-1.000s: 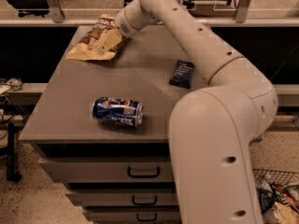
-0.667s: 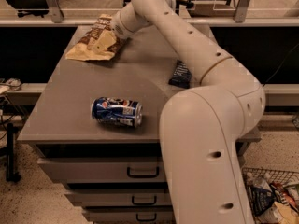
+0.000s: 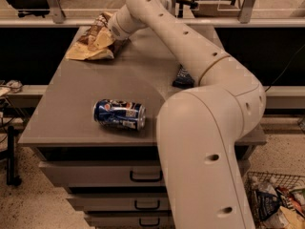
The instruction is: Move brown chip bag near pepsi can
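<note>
Upper left of the counter [image 3: 143, 75], tool [image 3: 108, 31] at brown chip bag [image 3: 90, 46], grip cannot be told; pepsi can [image 3: 119, 114] on its side, well apart

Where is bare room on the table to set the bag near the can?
Bare: the middle between brown chip bag and pepsi can, and left of the can. Crowded: far corner, gripper at bag; right side, arm by dark packet.

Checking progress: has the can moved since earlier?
No. The can lies in the same spot near the front of the table; the gripper is at the bag.
</note>
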`<move>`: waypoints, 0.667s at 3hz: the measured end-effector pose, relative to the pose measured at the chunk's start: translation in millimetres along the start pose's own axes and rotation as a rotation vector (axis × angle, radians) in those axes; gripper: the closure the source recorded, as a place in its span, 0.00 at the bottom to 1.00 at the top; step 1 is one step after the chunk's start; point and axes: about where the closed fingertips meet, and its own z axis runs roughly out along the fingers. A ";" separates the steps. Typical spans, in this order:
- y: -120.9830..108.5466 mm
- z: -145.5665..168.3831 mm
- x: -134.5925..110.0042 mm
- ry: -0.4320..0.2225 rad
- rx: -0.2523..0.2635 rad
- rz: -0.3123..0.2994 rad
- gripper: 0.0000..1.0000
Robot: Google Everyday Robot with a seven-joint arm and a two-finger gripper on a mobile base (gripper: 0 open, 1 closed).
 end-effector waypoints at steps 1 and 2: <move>2.6 -8.9 -8.7 -0.011 0.016 -0.021 0.88; 6.9 -36.1 -24.4 -0.048 0.041 -0.071 1.00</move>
